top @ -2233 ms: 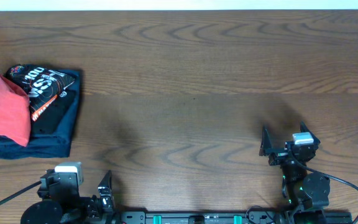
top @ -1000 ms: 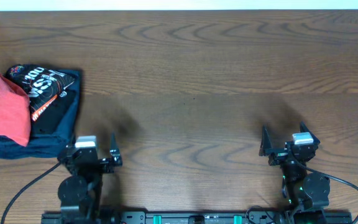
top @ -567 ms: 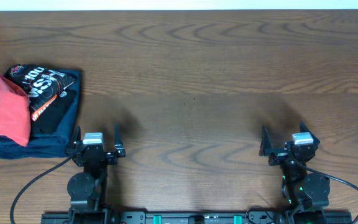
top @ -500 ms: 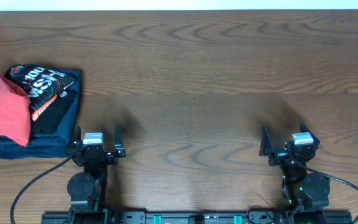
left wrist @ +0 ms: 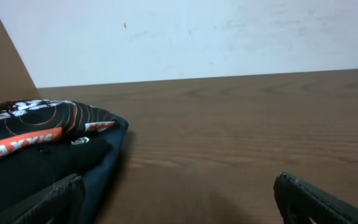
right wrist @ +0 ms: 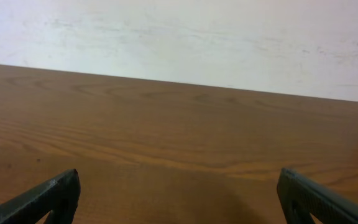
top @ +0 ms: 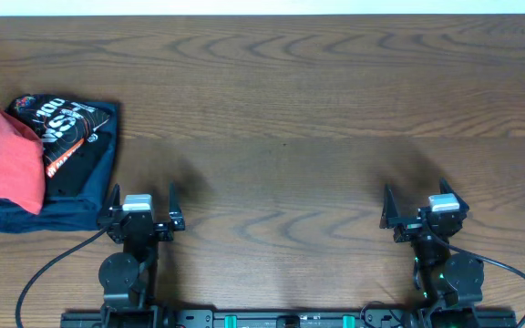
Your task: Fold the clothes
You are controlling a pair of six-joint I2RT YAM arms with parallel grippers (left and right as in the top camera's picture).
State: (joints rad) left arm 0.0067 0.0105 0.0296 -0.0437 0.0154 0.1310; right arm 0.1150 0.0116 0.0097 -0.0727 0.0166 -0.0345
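Orange-red T-shirt (top: 5,155) lies bundled at the left edge of the bench (top: 290,91), resting on the left part of a black printed garment (top: 71,128) stacked over a navy garment (top: 53,211). Just right of that pile's near corner sits the left tool (top: 141,193), fingers spread wide and holding nothing; the right tool (top: 416,193), well apart at the near right, is likewise wide apart and empty.

Wood tabletop (top: 317,109): brown, pronounced wavy grain, smooth, low satin sheen. Cloth, orange-red T-shirt (top: 3,155): soft, matt, creased. Cloth, black garment (top: 76,137): matt, bearing smooth white and orange print. Cloth, navy garment (top: 53,211): matt, plain. Fingers of 2 units, left claw (top: 141,193) and right claw (top: 416,196): black, matt, plastic-looking. Painted wall (left wrist: 197,37): white, matt, faintly scuffed.
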